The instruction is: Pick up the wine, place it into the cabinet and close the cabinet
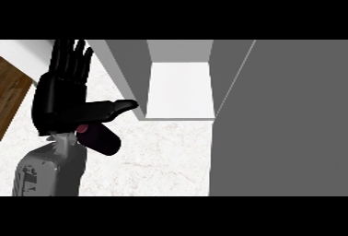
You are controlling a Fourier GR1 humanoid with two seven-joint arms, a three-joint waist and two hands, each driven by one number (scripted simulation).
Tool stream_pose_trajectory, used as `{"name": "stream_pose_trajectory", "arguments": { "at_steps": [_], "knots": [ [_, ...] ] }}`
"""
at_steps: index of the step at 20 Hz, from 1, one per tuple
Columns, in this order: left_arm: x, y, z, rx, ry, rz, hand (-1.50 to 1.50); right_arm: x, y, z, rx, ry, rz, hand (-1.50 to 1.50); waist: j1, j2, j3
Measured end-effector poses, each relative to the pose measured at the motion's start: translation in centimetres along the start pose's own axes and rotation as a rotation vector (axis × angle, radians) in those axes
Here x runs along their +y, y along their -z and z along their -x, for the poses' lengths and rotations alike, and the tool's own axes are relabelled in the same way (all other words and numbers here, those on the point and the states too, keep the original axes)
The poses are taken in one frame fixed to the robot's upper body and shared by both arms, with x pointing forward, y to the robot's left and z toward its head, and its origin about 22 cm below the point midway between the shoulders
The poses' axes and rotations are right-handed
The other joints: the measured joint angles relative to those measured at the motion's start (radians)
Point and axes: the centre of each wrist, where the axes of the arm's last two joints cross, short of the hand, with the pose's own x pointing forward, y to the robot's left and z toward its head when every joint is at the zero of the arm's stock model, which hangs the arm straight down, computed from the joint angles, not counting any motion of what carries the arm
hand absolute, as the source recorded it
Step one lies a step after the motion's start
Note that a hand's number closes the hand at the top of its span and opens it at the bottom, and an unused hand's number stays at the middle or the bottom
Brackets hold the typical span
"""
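Note:
My left hand (pixel 61 99) shows at the left, fingers straight and pointing away, thumb stretched right toward the cabinet. Just below the thumb lies the wine (pixel 103 139), a dark bottle with a reddish patch, on the counter beside my wrist; the hand and forearm hide part of it. The fingers are not curled round it. The cabinet (pixel 180 90) stands open to the right of the hand, with grey side walls and a white inner floor. Its grey door (pixel 279 120) is swung open and fills the right side. My right hand is out of view.
The white marbled counter (pixel 159 159) runs from the cabinet's front toward me. At the far left the counter ends at an edge, with brown wooden floor (pixel 10 92) beyond it.

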Motion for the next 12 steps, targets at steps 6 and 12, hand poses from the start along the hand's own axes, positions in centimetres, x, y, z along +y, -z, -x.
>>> {"name": "stream_pose_trajectory", "arguments": {
  "at_steps": [6,12],
  "knots": [
    [-0.4,-0.7,-0.5,0.000,0.006,-0.009,-1.50,0.1,0.3,-0.4,0.003,-0.004,-0.003,-1.50,0.001,0.000,0.000],
    [-0.2,-1.7,-0.3,0.018,0.033,-0.031,-1.50,0.7,0.5,-0.2,0.002,0.011,-0.007,-1.50,0.001,0.000,0.000]
  ]
}}
